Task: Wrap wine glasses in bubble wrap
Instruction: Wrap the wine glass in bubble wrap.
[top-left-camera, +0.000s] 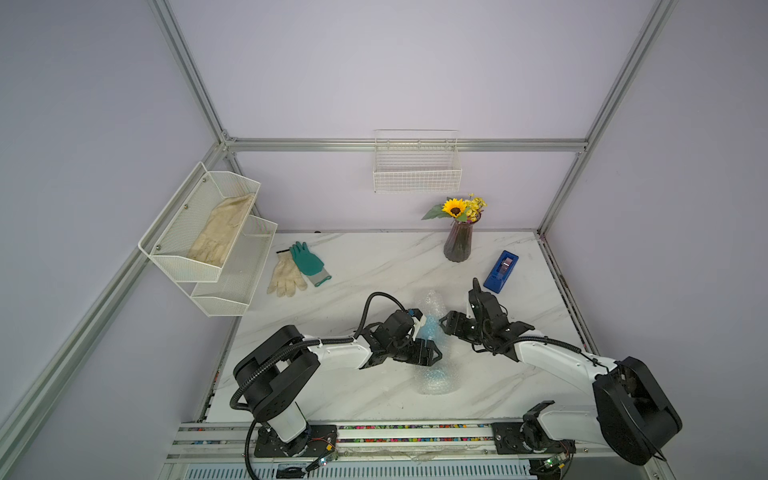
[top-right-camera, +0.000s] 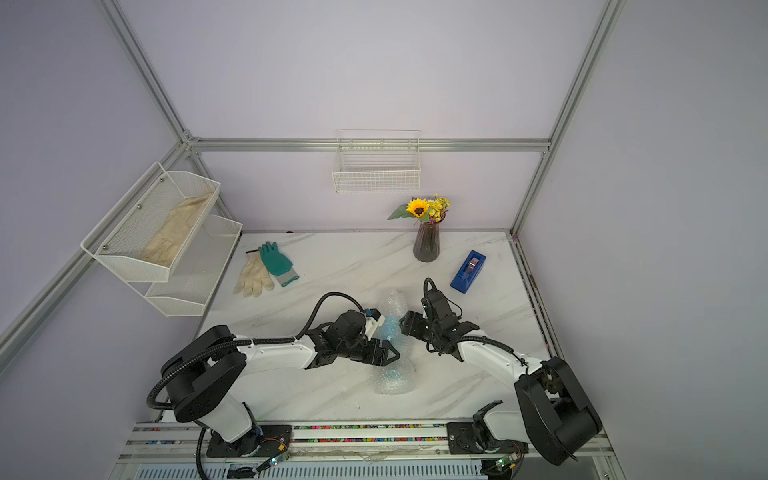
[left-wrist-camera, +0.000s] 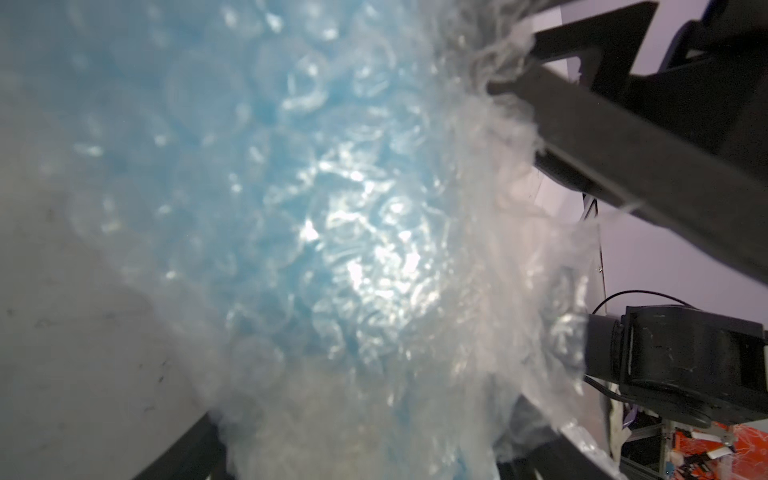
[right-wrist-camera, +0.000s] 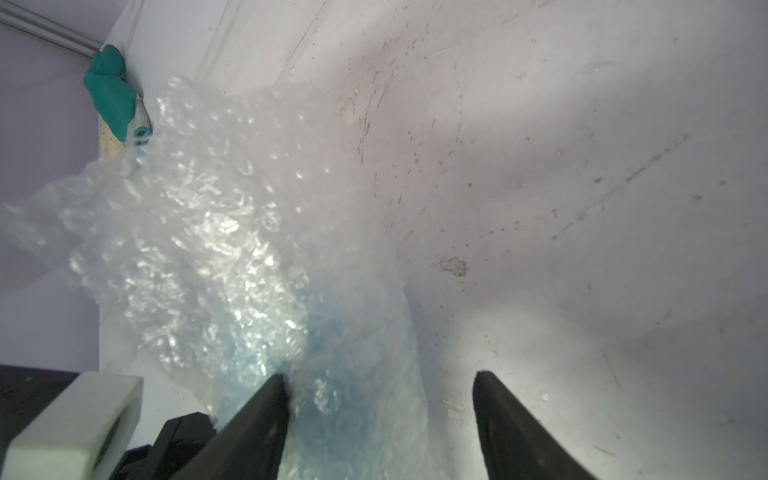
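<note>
- The light-blue goblet (top-left-camera: 428, 328) is on the marble table (top-left-camera: 374, 266) between both claws, bundled in clear bubble wrap (top-left-camera: 434, 380). Its blue shows blurred through the film.
- Left claw (top-left-camera: 437, 354): jaws wide astride the bundle; I cannot tell if they grip.
- Right claw (right-wrist-camera: 380, 378): jaws apart, one finger pressing the wrap, holding nothing.
- Purple ribbed vase (top-left-camera: 458, 245) holds a sunflower (top-left-camera: 454, 208).
- Wall mesh rack (top-left-camera: 183, 266): the upper tier holds a cream glove (top-left-camera: 220, 232).

Goblet (top-left-camera: 428, 331) light blue; bubble wrap (top-left-camera: 434, 384) clear, whitish; table (top-left-camera: 374, 266) white, grey-veined; glove (top-left-camera: 306, 261) teal

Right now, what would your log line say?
goblet: inside bubble wrap | left hand: around wrapped goblet | right hand: open, touching wrap
</note>
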